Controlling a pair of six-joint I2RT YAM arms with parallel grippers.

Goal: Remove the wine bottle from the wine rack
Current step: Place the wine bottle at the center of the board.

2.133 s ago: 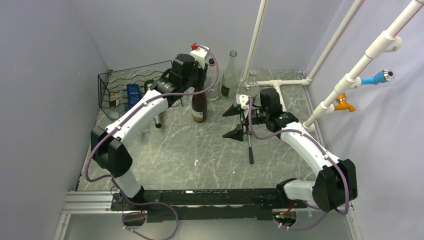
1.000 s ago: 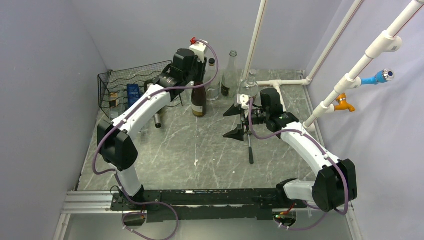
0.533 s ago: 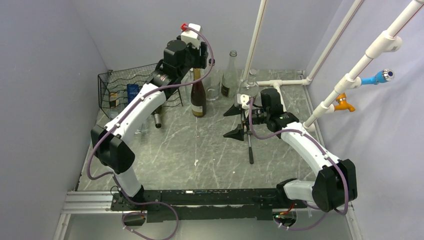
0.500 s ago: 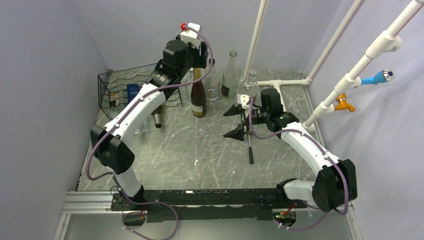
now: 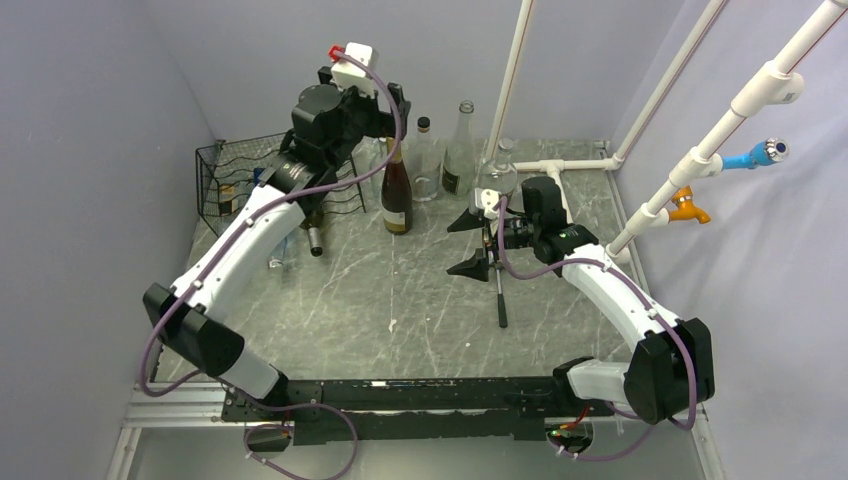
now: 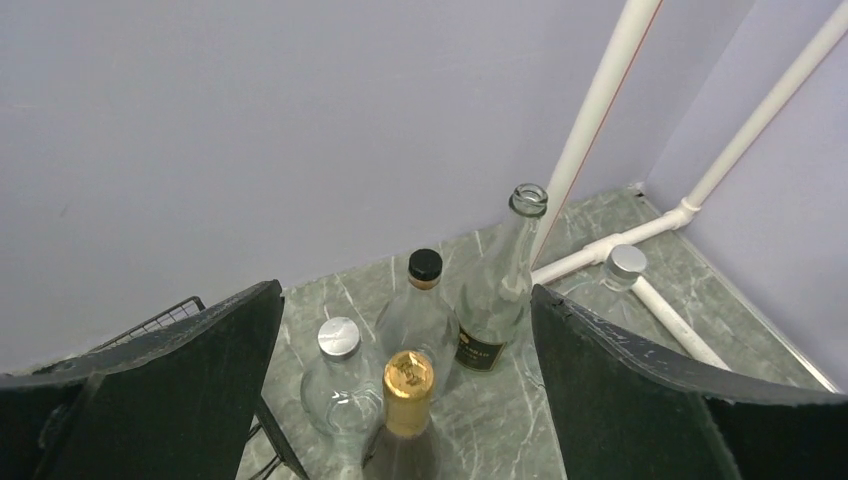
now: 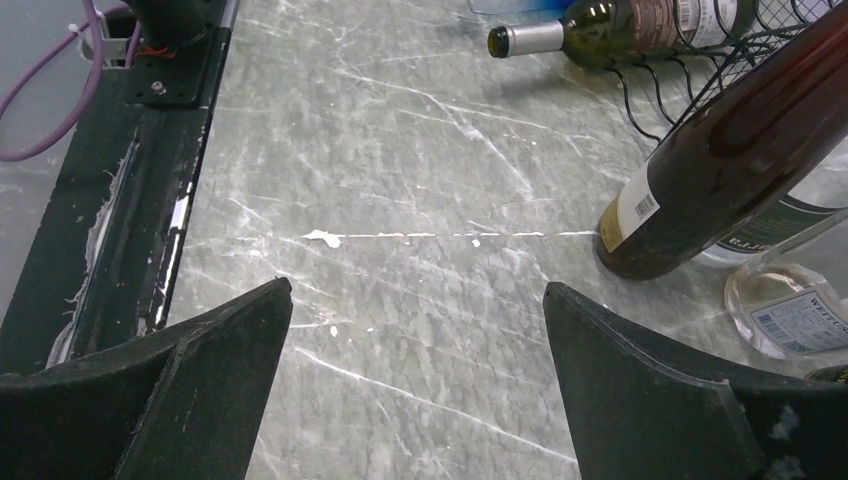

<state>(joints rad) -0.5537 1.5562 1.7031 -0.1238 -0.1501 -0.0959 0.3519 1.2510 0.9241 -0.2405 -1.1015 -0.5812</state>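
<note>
The wine bottle (image 5: 397, 196), dark with a gold foil cap (image 6: 408, 384), stands upright on the marble table just right of the wine rack (image 5: 238, 180). It also shows leaning across the right wrist view (image 7: 735, 150). My left gripper (image 5: 378, 105) hangs open above the bottle's top and holds nothing; in its own view the cap sits below and between the wide jaws (image 6: 405, 290). My right gripper (image 5: 465, 245) is open too, well above bare table to the bottle's right (image 7: 417, 286). The black wire rack's corner shows at the left (image 6: 160, 322).
A second bottle (image 5: 315, 235) lies with its neck poking out of the rack (image 7: 600, 30). Clear glass bottles (image 5: 425, 160) (image 5: 459, 150) and a round flask (image 5: 497, 175) stand behind the wine bottle. White pipes (image 5: 560, 165) run at the back right. A thin black rod (image 5: 500, 290) lies mid-table.
My left gripper opened, let go of the wine bottle's neck and rose up and to the left. The bottle stays standing on the table. The right arm has not moved.
</note>
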